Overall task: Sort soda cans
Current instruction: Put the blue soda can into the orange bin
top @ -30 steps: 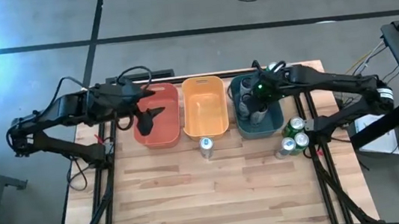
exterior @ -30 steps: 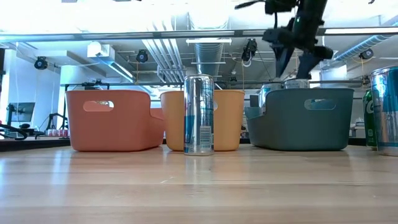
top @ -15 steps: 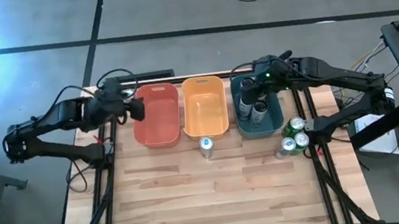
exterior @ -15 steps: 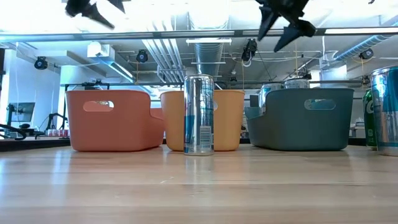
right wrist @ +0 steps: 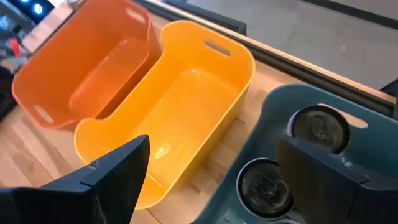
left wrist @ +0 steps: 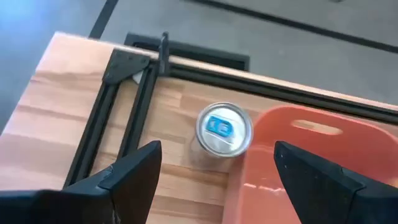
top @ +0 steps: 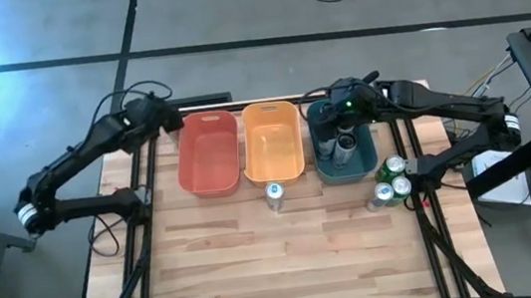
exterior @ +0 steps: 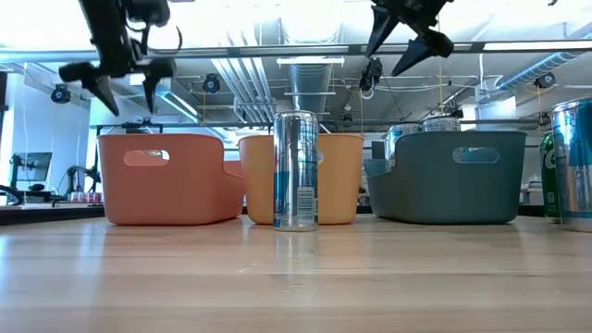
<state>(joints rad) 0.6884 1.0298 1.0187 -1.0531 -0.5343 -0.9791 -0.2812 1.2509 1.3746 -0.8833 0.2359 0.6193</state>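
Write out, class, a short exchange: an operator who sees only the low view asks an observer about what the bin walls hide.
Operator: Is anything in the red bin?
Observer: No, the red bin is empty.
Operator: What is the left end effector aimed at?
Observer: A silver-topped can standing on the table just outside the red bin.
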